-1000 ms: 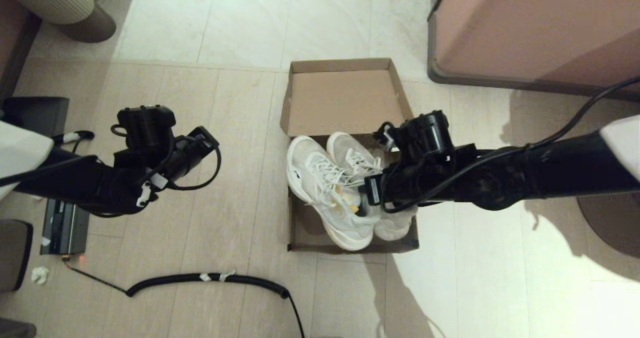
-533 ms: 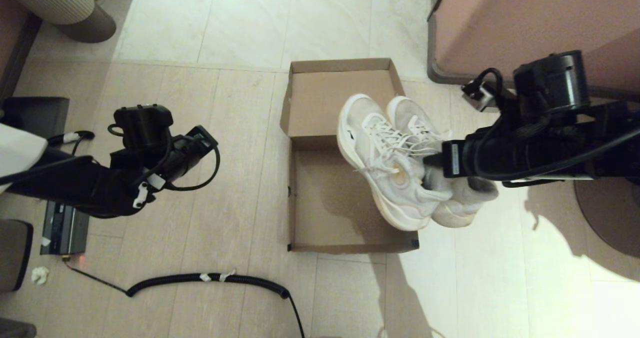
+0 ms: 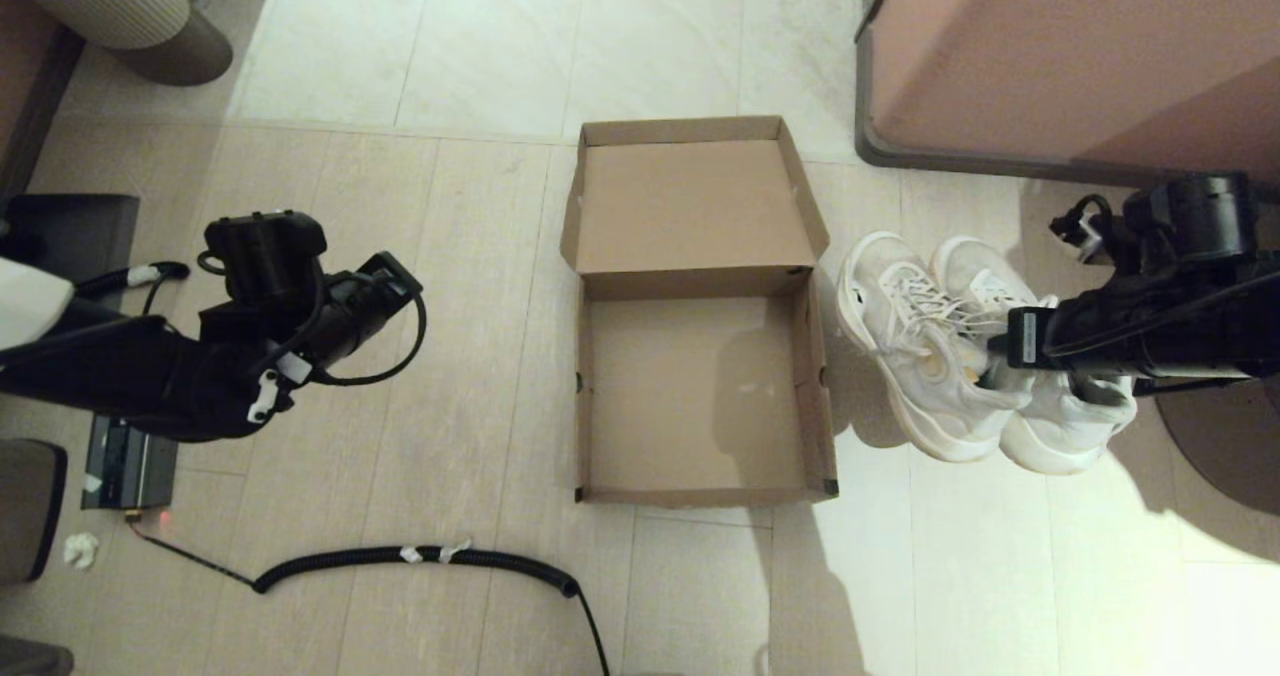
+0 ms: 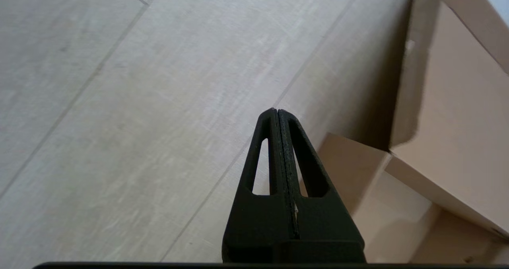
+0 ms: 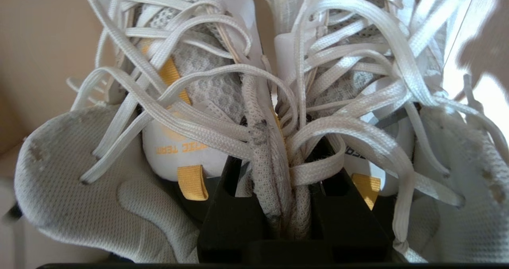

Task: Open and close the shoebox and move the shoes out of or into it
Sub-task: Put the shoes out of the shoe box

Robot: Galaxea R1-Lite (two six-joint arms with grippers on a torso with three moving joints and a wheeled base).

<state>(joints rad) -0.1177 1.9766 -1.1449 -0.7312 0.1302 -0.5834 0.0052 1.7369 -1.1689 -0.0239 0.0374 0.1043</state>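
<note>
The brown cardboard shoebox (image 3: 700,476) lies on the floor with its lid (image 3: 690,206) flung open toward the far side and nothing inside. Its corner also shows in the left wrist view as the shoebox (image 4: 449,114). The two white mesh shoes (image 3: 930,356) hang side by side to the right of the box, past its right wall. My right gripper (image 3: 1000,351) is shut on the shoes' inner collars, pinched together with laces, as the shoes (image 5: 274,169) fill the right wrist view. My left gripper (image 4: 277,114) is shut on nothing, held over the floor left of the box.
A big tan block (image 3: 1070,56) with a dark base stands at the back right. A coiled black cable (image 3: 420,556) lies on the floor near the front left. A dark device (image 3: 125,466) and a ribbed cushion (image 3: 110,1) sit on the left.
My right gripper has carried both shoes up out of the box and rightward, past its right wall. The box is now empty. The left arm has drifted slightly left.
</note>
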